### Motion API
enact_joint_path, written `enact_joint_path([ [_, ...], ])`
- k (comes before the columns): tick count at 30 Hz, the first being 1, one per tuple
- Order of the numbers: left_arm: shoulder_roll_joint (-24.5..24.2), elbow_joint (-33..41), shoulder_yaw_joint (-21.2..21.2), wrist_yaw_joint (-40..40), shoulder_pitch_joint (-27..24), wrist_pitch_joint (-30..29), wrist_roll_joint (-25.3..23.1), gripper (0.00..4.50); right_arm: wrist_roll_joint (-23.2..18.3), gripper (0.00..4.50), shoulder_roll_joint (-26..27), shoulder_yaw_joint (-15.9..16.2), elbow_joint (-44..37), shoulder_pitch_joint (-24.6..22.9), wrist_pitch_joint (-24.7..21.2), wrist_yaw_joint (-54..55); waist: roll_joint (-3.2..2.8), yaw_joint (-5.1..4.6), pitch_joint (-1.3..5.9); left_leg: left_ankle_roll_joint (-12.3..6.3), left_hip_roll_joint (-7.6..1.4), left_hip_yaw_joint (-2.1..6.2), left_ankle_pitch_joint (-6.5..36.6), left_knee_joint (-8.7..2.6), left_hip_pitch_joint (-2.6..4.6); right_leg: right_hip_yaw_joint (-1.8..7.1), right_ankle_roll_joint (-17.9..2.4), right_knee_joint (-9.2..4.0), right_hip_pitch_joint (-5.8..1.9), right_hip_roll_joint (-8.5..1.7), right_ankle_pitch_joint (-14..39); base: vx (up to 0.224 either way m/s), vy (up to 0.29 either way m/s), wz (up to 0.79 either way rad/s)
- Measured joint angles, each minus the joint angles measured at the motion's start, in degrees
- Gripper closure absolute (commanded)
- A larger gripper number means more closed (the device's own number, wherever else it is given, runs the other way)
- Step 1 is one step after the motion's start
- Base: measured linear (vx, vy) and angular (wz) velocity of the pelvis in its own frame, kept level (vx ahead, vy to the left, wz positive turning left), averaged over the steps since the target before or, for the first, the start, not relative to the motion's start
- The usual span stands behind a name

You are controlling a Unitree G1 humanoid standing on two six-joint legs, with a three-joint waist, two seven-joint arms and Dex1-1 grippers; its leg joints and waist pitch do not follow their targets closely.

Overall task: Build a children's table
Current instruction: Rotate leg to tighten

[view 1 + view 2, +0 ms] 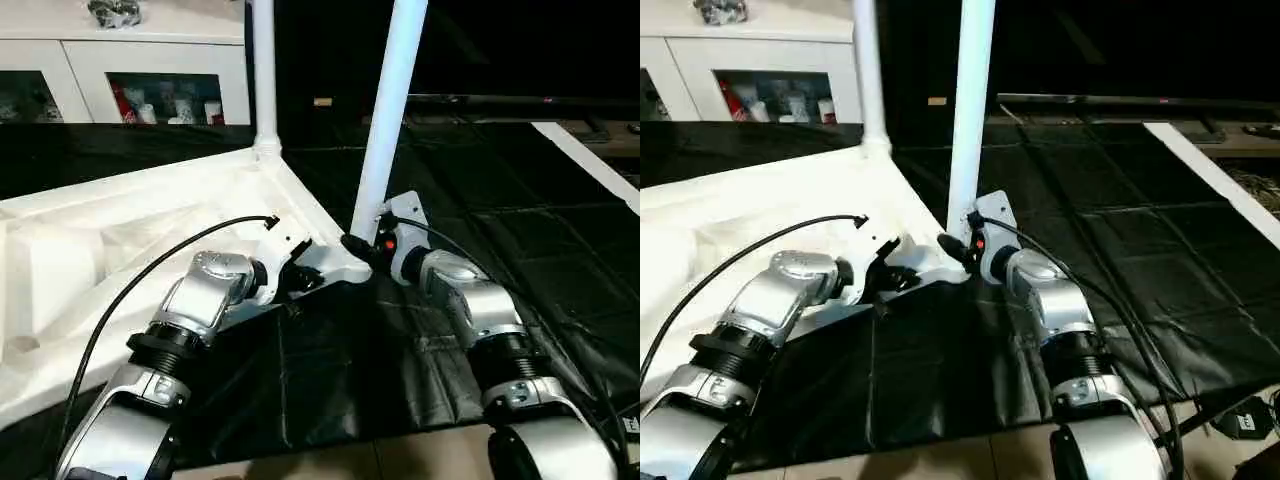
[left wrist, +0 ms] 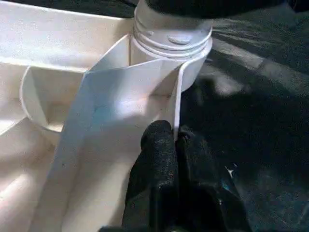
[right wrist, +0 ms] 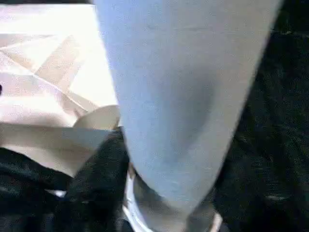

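Observation:
The white tabletop (image 1: 150,215) lies upside down on the black mat, ribbed underside up. One white leg (image 1: 264,70) stands upright in its far corner socket. A second leg (image 1: 390,110) stands tilted slightly in the near corner socket (image 2: 171,34). My right gripper (image 1: 365,245) is closed around this leg's base; in the right wrist view the leg (image 3: 183,96) sits against a black finger (image 3: 96,179). My left gripper (image 1: 295,275) is shut on the tabletop's thin rim wall (image 2: 176,96) just beside that socket, its fingers (image 2: 157,159) pinching the wall.
A black mat (image 1: 520,230) covers the table top under the work. A white cabinet with glass doors (image 1: 130,60) stands at the back left. A long white strip (image 1: 590,165) lies at the far right. A black cable (image 1: 130,290) loops over my left forearm.

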State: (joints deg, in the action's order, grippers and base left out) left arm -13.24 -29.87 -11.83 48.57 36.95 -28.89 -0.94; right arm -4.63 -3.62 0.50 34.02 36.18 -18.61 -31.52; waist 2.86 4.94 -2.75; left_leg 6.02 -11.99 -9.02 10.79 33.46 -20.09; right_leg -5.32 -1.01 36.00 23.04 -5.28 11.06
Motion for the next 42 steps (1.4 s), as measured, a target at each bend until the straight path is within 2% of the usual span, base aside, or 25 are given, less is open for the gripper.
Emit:
enact_joint_path([
  [2, -0.1, 0.3, 0.0, 0.0, 0.0, 0.0, 0.0, 4.50, 0.0, 1.38, 0.0, 0.0, 0.0, 0.0, 0.4, 0.0, 0.00, 0.03, 0.00, -0.05, 0.00, -0.11, 0.0, -0.13, -0.02, 0.02, 0.0, -0.15, 0.02, 0.00, 0.0, 0.000, 0.000, 0.00],
  [4, -0.6, 0.7, -0.4, 0.1, -0.2, 0.1, 0.0, 4.50, 0.0, 1.34, 0.3, 0.0, 0.0, -0.2, 1.1, -0.4, -0.01, -0.02, -0.01, -0.05, 0.00, -0.18, 0.0, -0.19, 0.00, 0.02, 0.0, -0.18, 0.03, 0.00, 0.0, 0.000, 0.000, 0.00],
  [7, -2.4, 1.8, -1.1, 1.8, -0.8, 1.2, 0.0, 4.50, -0.1, 0.92, -0.8, 0.3, -0.3, -1.4, 2.7, -4.5, -0.06, -0.04, -0.05, -0.03, -0.04, -0.21, 0.0, -0.28, 0.02, 0.01, 0.0, -0.19, 0.06, 0.03, 0.0, 0.000, 0.000, 0.00],
  [17, -11.4, 3.3, -4.5, 15.2, -3.0, 11.9, 0.3, 4.50, -5.1, 0.01, -11.5, 4.4, -6.1, -6.2, 3.6, -28.0, -0.30, 0.30, -0.21, -0.04, -0.05, -0.19, 0.0, -0.28, 0.00, -0.02, 0.0, -0.25, 0.05, 0.03, 0.0, 0.000, 0.000, 0.00],
  [19, -12.9, 3.3, -4.9, 18.6, -3.7, 14.3, 1.0, 4.50, -5.8, 0.01, -13.5, 4.7, -6.8, -7.0, 3.6, -32.1, -0.27, 0.60, -0.22, -0.05, -0.06, -0.19, 0.0, -0.27, 0.02, -0.03, 0.0, -0.26, 0.04, 0.02, 0.0, 0.000, 0.000, 0.00],
  [23, -15.5, 3.9, -7.0, 25.4, -4.2, 18.4, 1.4, 4.50, -6.9, 0.01, -18.0, 8.6, -9.0, -7.5, 3.1, -41.6, -0.26, 1.72, -0.23, -0.07, -0.11, -0.21, 0.0, -0.13, 0.03, -0.09, 0.0, -0.24, 0.06, 0.00, 0.0, 0.000, 0.000, 0.00],
  [29, -17.8, 4.4, -9.4, 31.2, -4.5, 23.2, 1.2, 4.50, -6.9, 0.01, -19.6, 10.9, -9.0, -7.5, 5.0, -49.1, -0.22, 2.57, -0.22, -0.09, -0.33, -0.50, 0.0, 0.10, 0.07, -0.09, -0.1, -0.14, -0.01, -0.03, 0.0, 0.000, 0.000, 0.00],
  [34, -17.7, 5.0, -10.5, 32.9, -4.8, 25.4, 1.2, 4.50, -7.0, 0.55, -19.6, 12.0, -7.0, -6.5, 6.8, -51.7, -0.16, 3.39, -0.20, -0.08, -0.51, -0.72, 0.0, 0.13, 0.07, -0.10, -0.1, -0.10, 0.00, -0.03, 0.0, 0.000, 0.000, 0.00],
  [39, -17.8, 5.0, -10.6, 33.3, -4.9, 26.3, 1.1, 4.50, -6.9, 0.82, -19.1, 13.0, -4.2, -5.1, 7.5, -52.8, -0.12, 3.41, -0.18, -0.08, -0.52, -0.74, 0.0, 0.16, 0.06, -0.11, 0.0, -0.09, 0.00, -0.02, 0.0, 0.000, 0.000, 0.00],
  [42, -17.8, 5.0, -10.6, 33.3, -4.9, 26.7, 1.1, 4.50, -6.9, 1.16, -18.6, 13.1, -3.5, -4.7, 8.1, -53.0, -0.10, 3.48, -0.18, -0.08, -0.52, -0.74, 0.0, 0.16, 0.05, -0.11, 0.0, -0.09, 0.01, -0.02, 0.0, 0.000, 0.000, 0.00],
])
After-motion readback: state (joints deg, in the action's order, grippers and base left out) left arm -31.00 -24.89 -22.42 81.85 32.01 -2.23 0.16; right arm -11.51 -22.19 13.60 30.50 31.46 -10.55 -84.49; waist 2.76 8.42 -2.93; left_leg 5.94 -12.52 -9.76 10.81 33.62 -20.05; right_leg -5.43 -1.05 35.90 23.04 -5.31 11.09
